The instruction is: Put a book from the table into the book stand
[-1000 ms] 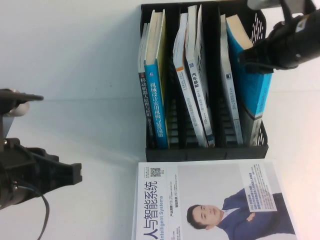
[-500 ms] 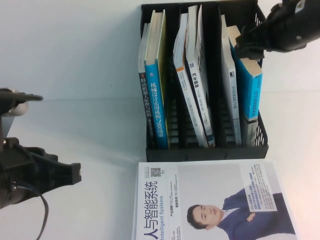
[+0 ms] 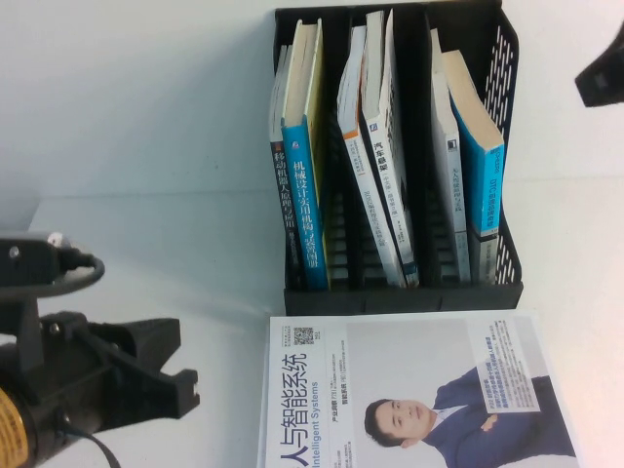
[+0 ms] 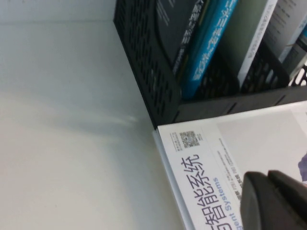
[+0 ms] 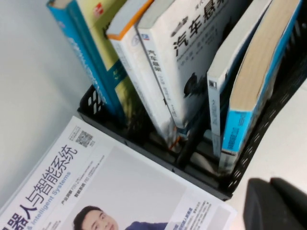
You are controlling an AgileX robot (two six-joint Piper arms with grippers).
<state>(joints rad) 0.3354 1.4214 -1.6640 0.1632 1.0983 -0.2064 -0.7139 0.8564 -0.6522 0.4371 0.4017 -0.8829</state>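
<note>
The book (image 3: 478,161), blue-spined with its page edge up, stands in the right slot of the black book stand (image 3: 400,297), leaning beside a white book. The right wrist view shows it too (image 5: 254,76), inside the stand's mesh side (image 5: 249,158). My right gripper (image 3: 602,78) is at the far right edge, off the stand, apart from the book; its jaws are shut and empty (image 5: 276,206). My left gripper (image 3: 171,366) is low at the front left over the table (image 3: 146,146), shut and empty (image 4: 276,201).
A white book with a suited man's portrait (image 3: 419,385) lies flat on the table against the stand's front, also in the left wrist view (image 4: 230,158). The left and middle slots hold several upright books (image 3: 304,156). Bare tabletop lies left of the stand.
My right gripper has let go of the blue-spined book and pulled away to the right edge; the book now stands straighter in the right slot. My left arm has moved slightly right.
</note>
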